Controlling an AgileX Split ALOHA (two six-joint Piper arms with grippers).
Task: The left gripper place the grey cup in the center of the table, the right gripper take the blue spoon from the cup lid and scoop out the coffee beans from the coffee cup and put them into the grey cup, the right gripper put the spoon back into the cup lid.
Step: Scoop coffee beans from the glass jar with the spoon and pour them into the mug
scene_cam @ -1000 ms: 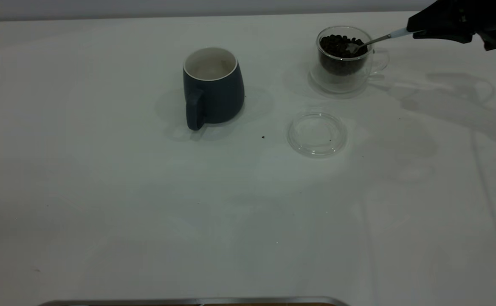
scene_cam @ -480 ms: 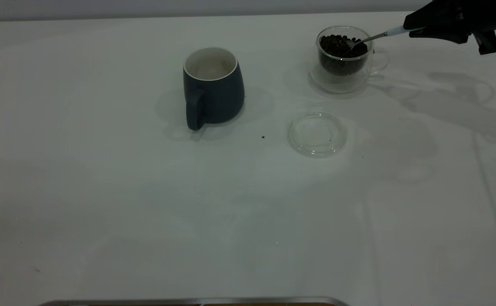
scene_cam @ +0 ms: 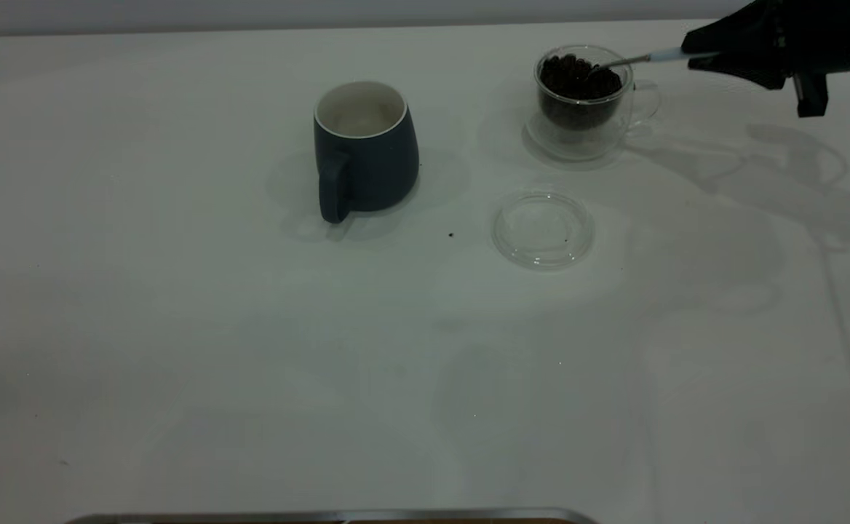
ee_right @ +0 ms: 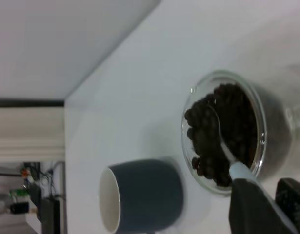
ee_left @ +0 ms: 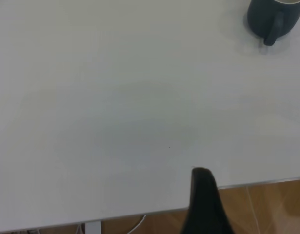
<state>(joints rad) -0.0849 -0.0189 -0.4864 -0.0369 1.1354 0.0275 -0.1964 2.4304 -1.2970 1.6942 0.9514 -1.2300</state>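
Note:
The grey cup (scene_cam: 365, 149) stands upright mid-table (scene_cam: 177, 364), handle toward the front; it also shows in the right wrist view (ee_right: 145, 195) and far off in the left wrist view (ee_left: 274, 17). My right gripper (scene_cam: 696, 54) is shut on the blue spoon (scene_cam: 669, 55) by its handle, which lies almost level. The spoon's bowl (ee_right: 213, 114) sits in the coffee beans (scene_cam: 578, 76) heaped in the coffee cup (scene_cam: 581, 109). The cup lid (scene_cam: 543, 229) lies bare in front of it. My left gripper (ee_left: 203, 195) hangs parked over the table's front edge.
A dark speck (scene_cam: 450, 235) lies on the tabletop between the grey cup and the lid. A metal strip (scene_cam: 323, 517) borders the table's front edge. Wooden floor (ee_left: 267, 209) shows beyond that edge in the left wrist view.
My right gripper has shifted a little left and turned, bringing the spoon from a downward slant to nearly level. The coffee cup has moved slightly left, and the beans now heap higher.

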